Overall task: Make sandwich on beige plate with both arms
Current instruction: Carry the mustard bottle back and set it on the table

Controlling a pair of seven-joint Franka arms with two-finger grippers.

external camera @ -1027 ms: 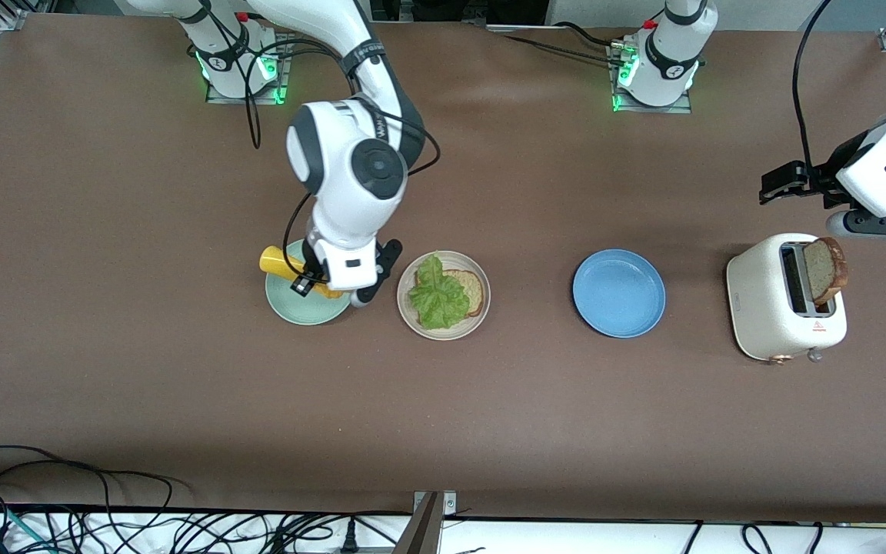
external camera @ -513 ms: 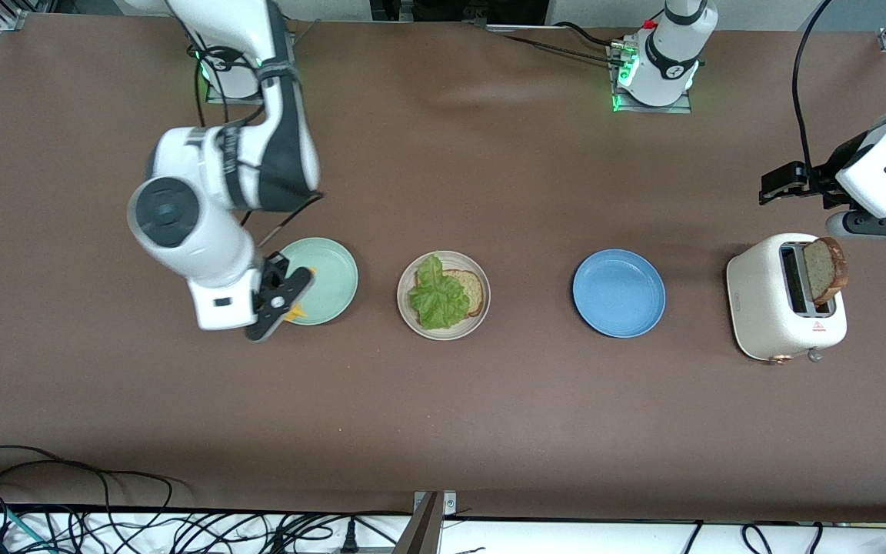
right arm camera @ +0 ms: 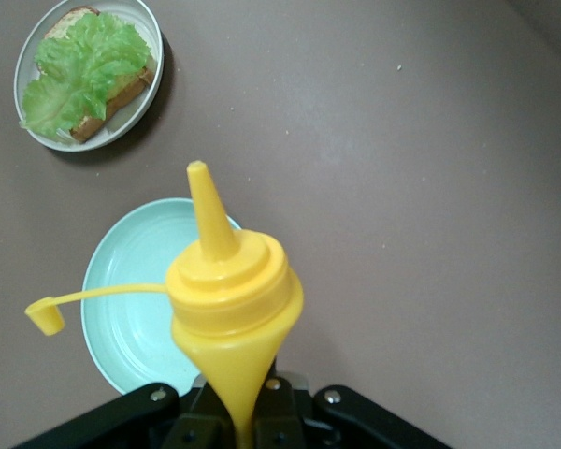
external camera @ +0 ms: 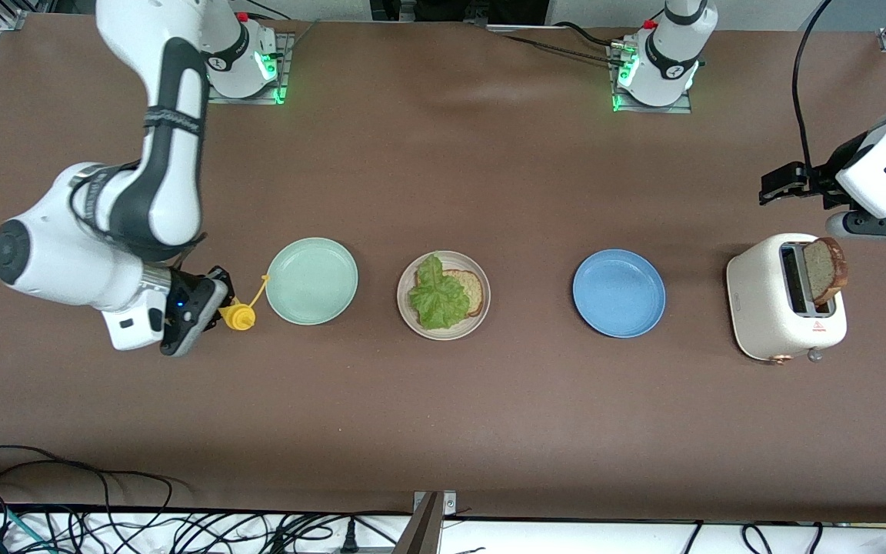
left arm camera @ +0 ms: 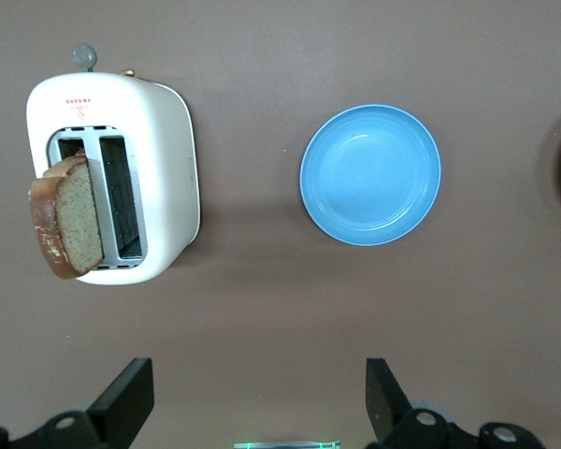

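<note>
Your right gripper point(external camera: 216, 304) stays clamped, arm bent low; your left gripper point(left arm camera: 257, 402) waits with fingers spread.

Lettuce point(external camera: 438, 296) hides most bread point(external camera: 471, 290), perhaps 1 slice.

Front camera looks down from high; wrist cameras look down closer — all share the beige plate point(external camera: 443, 295).

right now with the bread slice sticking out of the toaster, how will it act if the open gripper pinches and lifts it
The bread slice stands tilted in the toaster slot, so it should slide out easily. It looks thin and crusty: probably light and fairly stiff, though a hard pinch may crumble it. The left gripper is open above it; the right gripper holds the yellow bottle.
</note>
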